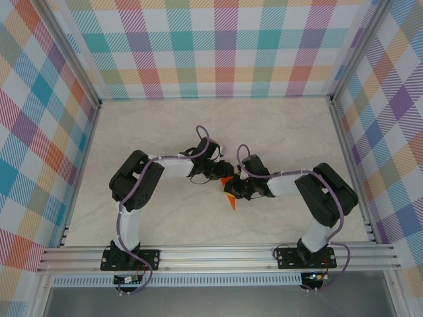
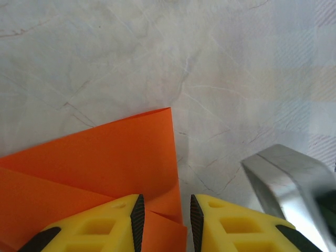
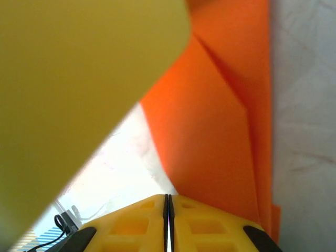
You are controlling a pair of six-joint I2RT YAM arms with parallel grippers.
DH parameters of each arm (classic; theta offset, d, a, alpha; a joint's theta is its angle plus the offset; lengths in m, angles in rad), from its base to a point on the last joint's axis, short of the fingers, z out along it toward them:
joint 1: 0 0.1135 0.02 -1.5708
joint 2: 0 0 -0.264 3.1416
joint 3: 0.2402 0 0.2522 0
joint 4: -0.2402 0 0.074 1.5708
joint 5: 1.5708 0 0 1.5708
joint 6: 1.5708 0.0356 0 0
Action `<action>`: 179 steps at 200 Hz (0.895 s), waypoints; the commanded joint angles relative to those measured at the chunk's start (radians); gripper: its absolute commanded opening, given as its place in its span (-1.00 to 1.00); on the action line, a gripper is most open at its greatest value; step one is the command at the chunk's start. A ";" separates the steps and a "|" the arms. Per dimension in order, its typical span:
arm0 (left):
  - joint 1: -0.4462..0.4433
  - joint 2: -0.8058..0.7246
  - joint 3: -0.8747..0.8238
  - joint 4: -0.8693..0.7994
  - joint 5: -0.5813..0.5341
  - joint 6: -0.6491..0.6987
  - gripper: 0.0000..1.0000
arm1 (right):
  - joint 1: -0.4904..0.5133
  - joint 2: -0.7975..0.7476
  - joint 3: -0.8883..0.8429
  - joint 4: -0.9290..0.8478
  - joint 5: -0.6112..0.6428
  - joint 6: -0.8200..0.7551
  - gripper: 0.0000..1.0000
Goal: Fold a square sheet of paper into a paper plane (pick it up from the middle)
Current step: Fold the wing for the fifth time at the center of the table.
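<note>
The creased square sheet of paper runs near-to-far, the right gripper nearly shut at its left edge, the left gripper straddling its far-left side, jaws parted.

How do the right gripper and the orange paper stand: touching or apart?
Touching. The right wrist view shows the orange paper running into the seam of the right gripper's nearly shut fingertips, no gap.

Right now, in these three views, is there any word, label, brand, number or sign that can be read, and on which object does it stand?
None can be read.
The orange paper is plain, without print.
The yellow fingers carry no mark.
The small dark part below the left arm's base is too small to tell whether it bears text.
</note>
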 commanded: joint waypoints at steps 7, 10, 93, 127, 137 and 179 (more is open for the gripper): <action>0.003 0.033 -0.019 -0.082 -0.050 0.021 -0.36 | 0.010 0.011 -0.030 -0.014 0.003 0.007 -0.77; 0.004 0.032 -0.019 -0.082 -0.050 0.022 -0.36 | 0.010 0.004 -0.040 -0.019 0.001 0.004 -0.76; 0.003 0.030 -0.013 -0.094 -0.056 0.028 -0.36 | 0.057 -0.204 -0.184 -0.277 -0.035 -0.161 -0.68; 0.003 0.000 -0.004 -0.110 -0.055 0.030 -0.33 | 0.057 -0.357 -0.188 -0.362 0.063 -0.163 -0.63; 0.002 -0.016 0.007 -0.128 -0.058 0.032 -0.30 | 0.057 -0.417 -0.176 -0.419 0.143 -0.164 -0.53; -0.015 -0.129 0.089 -0.269 -0.147 0.059 -0.07 | 0.020 -0.583 -0.156 -0.558 0.395 -0.131 -0.24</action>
